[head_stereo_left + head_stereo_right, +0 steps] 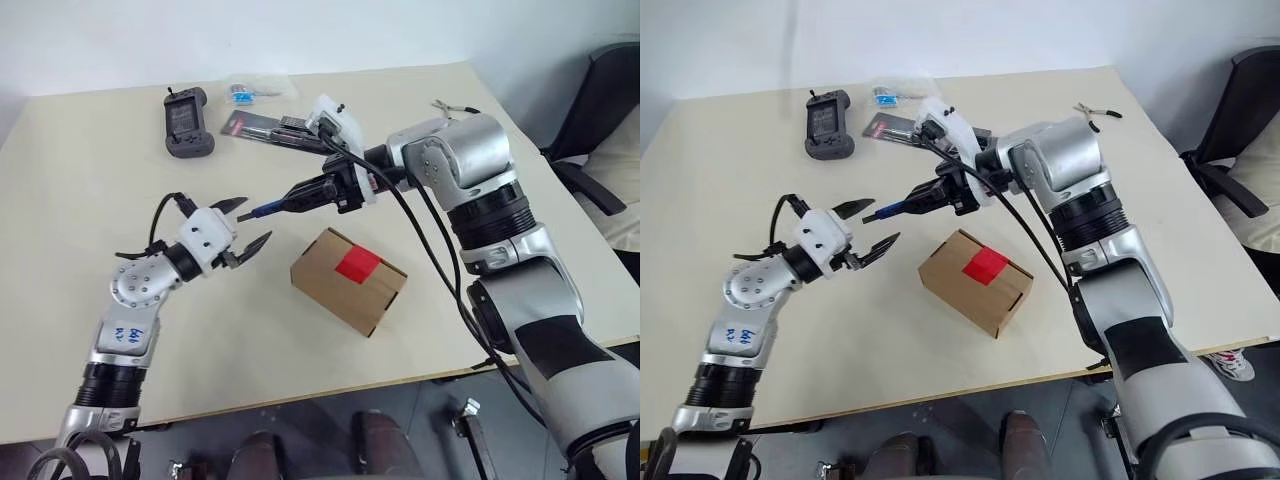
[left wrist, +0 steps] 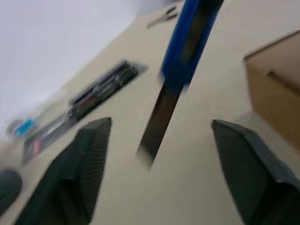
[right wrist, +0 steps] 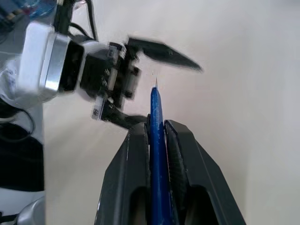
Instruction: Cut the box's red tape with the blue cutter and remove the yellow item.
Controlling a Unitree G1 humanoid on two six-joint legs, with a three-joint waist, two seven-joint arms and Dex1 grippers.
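Closed box [image 1: 348, 280] on table [image 1: 100, 220], red tape [image 1: 357, 263] uncut

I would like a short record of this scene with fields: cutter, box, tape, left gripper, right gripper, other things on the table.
cutter: slim blue pen-shaped cutter, held above the table, blade tip toward the left gripper
box: small brown cardboard box, closed, on the beige table
tape: red square tape on the box's top, uncut
left gripper: open, beside the cutter's tip
right gripper: shut on the cutter
other: black handheld device; black blister pack; small pliers
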